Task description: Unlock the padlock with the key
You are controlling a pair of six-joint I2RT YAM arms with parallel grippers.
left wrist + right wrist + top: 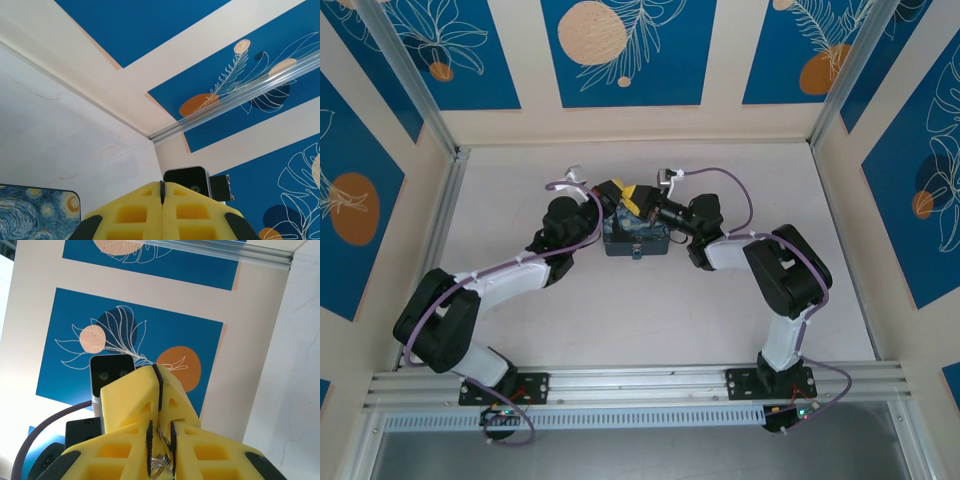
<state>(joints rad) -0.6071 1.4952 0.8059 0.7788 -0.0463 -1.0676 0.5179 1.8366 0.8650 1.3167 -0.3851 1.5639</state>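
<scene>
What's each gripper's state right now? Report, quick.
Left gripper: shut, fingertips pressed together.
Right gripper: jaws narrowly apart around a small silvery metal piece; a firm grip cannot be told.

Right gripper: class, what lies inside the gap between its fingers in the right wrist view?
A small silvery metal piece, ring-shaped, sits inside the right gripper. The yellow fingers cover the rest, so what it belongs to cannot be told.

Yellow left pincer, swirling blue-and-yellow box, blue-orange wall panels.
</scene>
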